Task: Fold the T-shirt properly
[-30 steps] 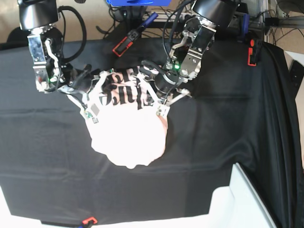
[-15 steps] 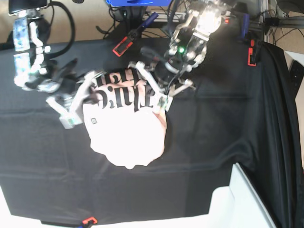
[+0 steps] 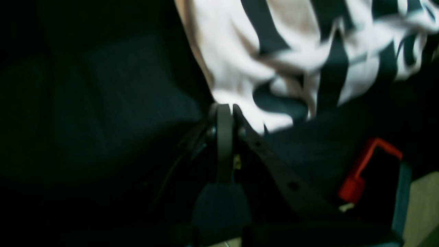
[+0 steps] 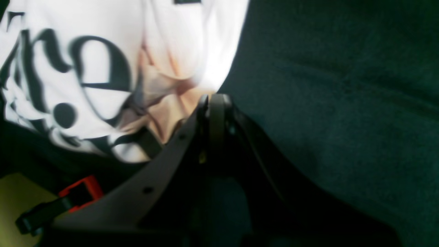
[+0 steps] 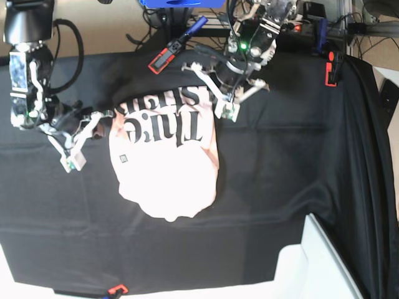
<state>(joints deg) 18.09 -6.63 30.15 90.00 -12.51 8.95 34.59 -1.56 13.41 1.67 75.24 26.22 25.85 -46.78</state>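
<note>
The pale pink cotton T-shirt with dark lettering [image 5: 163,162] lies bunched on the black cloth [image 5: 262,205], between left gripper [image 5: 228,112] and right gripper [image 5: 73,163], each with fingertips together.

Base view: brightly lit; the lower part of the shirt [image 5: 168,177] is overexposed to a nearly uniform white, with its folds washed out, whereas the dark lettering on its upper part remains legible. The black cloth [image 5: 268,249] shows soft, pale sheen along its creases. Left wrist view: dim, with strong contrast; the shirt and the red-edged object [image 3: 353,187] are softly blurred, and deep shadow swallows the lower left. Right wrist view: somewhat brighter on the cloth, whose weave is discernible; the foreground gripper [image 4: 216,103] is dark and out of focus. The direction of the light cannot be determined.
</note>
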